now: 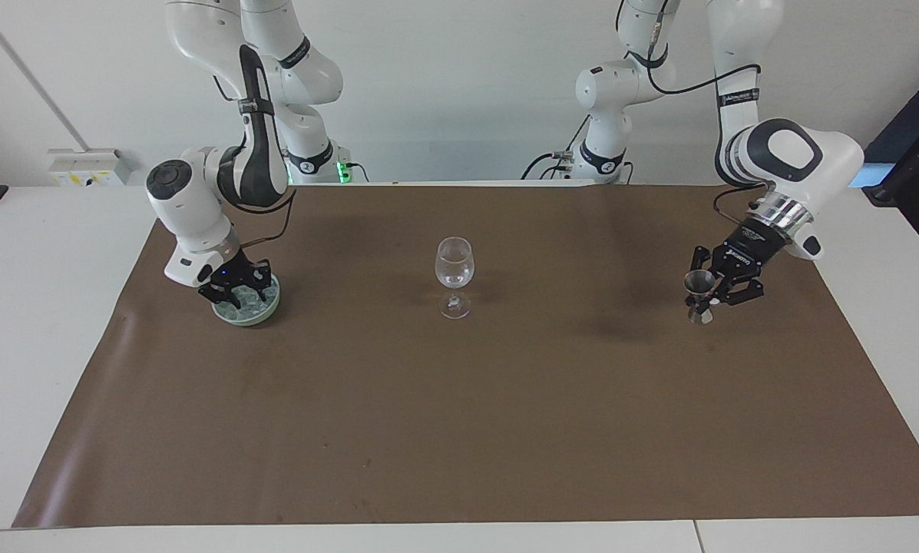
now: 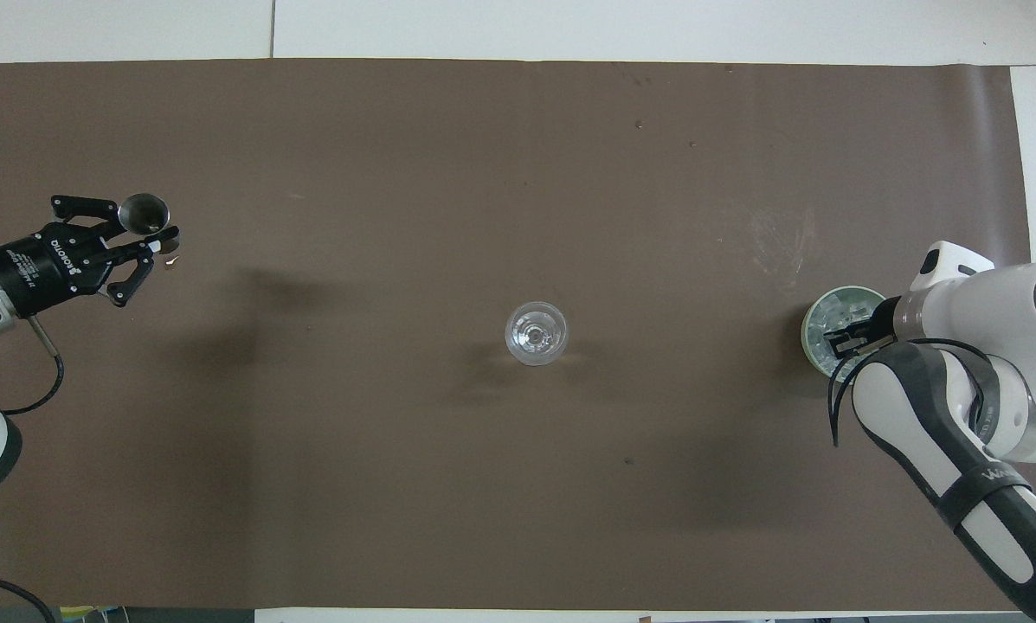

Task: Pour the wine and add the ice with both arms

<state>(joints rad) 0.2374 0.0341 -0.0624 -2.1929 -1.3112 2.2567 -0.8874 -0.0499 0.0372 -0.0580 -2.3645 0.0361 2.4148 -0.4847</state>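
A clear wine glass [image 1: 454,265] stands upright mid-mat and also shows in the overhead view [image 2: 536,333]. My left gripper [image 1: 711,293] is shut on a metal jigger [image 1: 699,298], held upright above the mat, toward the left arm's end; the gripper [image 2: 141,227] and jigger [image 2: 143,212] show from above too. My right gripper [image 1: 240,290] is down in the pale green bowl [image 1: 269,307], among the ice [image 1: 263,293]. From above, that gripper [image 2: 846,339] covers part of the ice [image 2: 839,310] in the bowl [image 2: 807,322].
A brown mat [image 1: 459,422] covers most of the white table [image 1: 44,307]. The right arm's elbow hangs over the mat beside the bowl. A power strip [image 1: 87,167] lies on the table's robot-side edge.
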